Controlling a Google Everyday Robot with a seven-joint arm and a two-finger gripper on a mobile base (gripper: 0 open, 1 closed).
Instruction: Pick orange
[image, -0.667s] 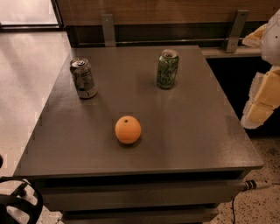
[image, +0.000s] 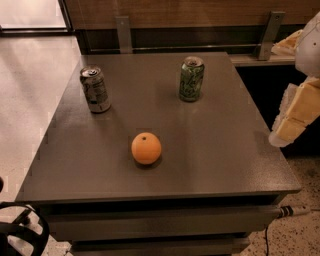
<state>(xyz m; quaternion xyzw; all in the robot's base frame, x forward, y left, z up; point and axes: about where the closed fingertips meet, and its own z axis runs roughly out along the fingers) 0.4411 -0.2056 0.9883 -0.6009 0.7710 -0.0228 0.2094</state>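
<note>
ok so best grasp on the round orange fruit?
Probably take the round orange fruit across its widest middle, coming straight down from above. It is a ball resting on the flat grey table, so any span across works. The silver drink can and the green drink can stand well behind it, apart. The end effector is at the view's right edge, beyond the table's right side.

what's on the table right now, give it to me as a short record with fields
surface: gray table
target: orange, front middle of the table, dimple facing up, touching nothing else
back left: silver can, upright
back, right of middle: green can, upright
pincer: at the right edge of the view, by the table's right side, well apart from the orange
held: nothing seen
status: orange not yet picked
</note>
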